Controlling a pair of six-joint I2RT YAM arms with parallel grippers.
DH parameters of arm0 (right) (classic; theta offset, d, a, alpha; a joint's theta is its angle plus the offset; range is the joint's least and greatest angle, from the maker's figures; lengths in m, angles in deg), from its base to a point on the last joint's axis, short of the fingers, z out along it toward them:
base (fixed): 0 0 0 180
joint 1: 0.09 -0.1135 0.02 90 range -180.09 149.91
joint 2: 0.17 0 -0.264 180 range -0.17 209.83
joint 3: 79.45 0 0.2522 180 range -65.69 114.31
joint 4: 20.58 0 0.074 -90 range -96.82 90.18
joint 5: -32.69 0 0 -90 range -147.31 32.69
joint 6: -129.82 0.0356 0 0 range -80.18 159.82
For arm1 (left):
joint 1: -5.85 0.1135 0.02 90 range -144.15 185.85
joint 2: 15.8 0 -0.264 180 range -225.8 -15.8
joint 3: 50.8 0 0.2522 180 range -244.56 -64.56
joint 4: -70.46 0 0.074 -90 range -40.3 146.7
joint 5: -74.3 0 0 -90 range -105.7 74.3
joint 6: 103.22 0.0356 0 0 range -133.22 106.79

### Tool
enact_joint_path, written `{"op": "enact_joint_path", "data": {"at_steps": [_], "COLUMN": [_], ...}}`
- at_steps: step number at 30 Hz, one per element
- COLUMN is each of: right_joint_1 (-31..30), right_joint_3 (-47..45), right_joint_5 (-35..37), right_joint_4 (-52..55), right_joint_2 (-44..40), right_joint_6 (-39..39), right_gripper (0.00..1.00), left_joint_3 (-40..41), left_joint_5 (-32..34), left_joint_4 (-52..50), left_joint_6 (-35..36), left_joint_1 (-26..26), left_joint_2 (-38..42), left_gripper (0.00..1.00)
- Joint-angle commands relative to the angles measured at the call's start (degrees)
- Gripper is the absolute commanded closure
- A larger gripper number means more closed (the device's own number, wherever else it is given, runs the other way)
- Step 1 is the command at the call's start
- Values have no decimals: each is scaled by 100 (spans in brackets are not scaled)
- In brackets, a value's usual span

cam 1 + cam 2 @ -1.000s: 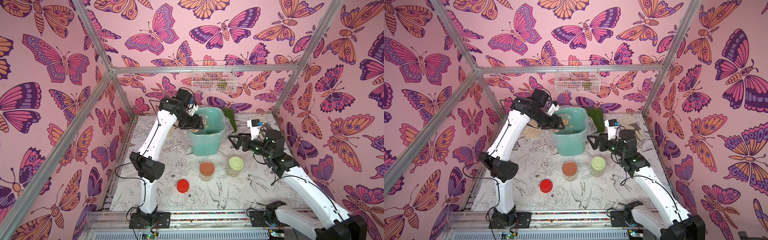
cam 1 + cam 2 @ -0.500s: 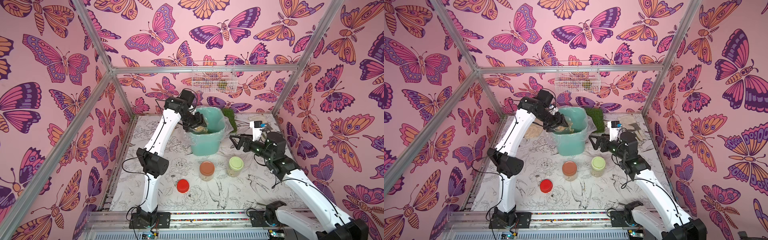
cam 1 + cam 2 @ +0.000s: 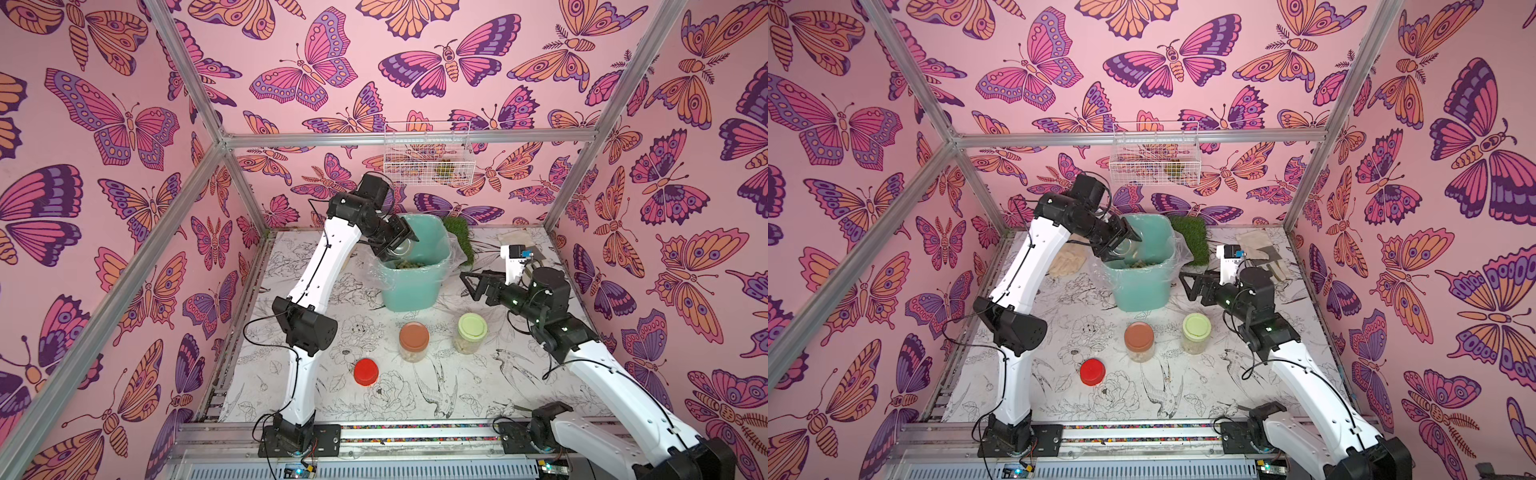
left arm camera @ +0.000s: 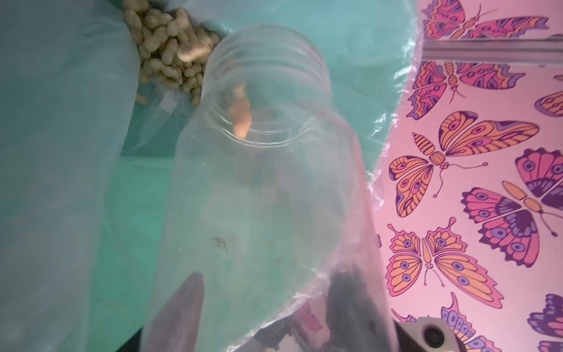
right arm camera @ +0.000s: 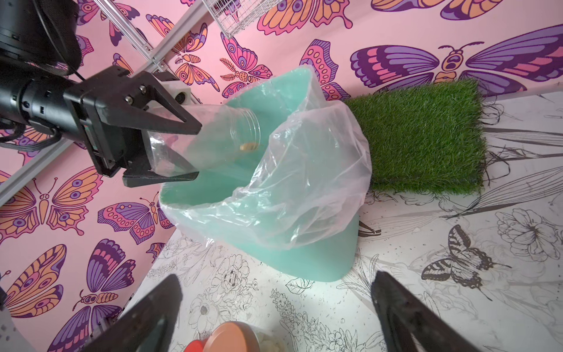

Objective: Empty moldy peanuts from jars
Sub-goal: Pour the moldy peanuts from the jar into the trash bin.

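Clear threaded jar [image 5: 219,128] over film-lined teal bin [image 5: 304,262]

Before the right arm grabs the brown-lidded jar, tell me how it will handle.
The brown-lidded jar looks like stiff clear plastic, probably light despite the peanuts inside. Upright and round, it could tip if pushed high, then roll.

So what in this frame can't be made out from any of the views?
Peanut at the open jar mouth: blurred in both wrist views; inside or falling out, unclear.
Peanut pile in the teal bin: cut by the left wrist frame edge, veiled by liner; tiny in top views.
Brown-lidded jar, green-lidded jar: fill level unclear, lids cover them from above.
Wire basket contents: too small in both top views.
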Motion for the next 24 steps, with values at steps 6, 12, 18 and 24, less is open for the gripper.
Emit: {"op": "enact_joint_path", "data": {"at_steps": [6,12,18,24], "right_joint_1": [29,36,34,30], "right_joint_3": [-20,69,451,1022], "right_joint_5": [95,31,-174,-582], "right_joint_4": [-232,-233,-62,364], "right_joint_2": [-37,-7,93,287], "right_joint_6": [141,222,274,489], "right_gripper": [1,1,1,1], "left_joint_3": [-87,-97,-73,-59], "left_joint_5": [-142,-148,-424,-957], "left_joint_4": [181,266,343,411], "left_joint_6": [-408,124,1148,1900], "left_joint_1": [5,-6,-38,-48], "left_joint_2": [22,137,281,321], "left_gripper": [100,100,100,100]}}
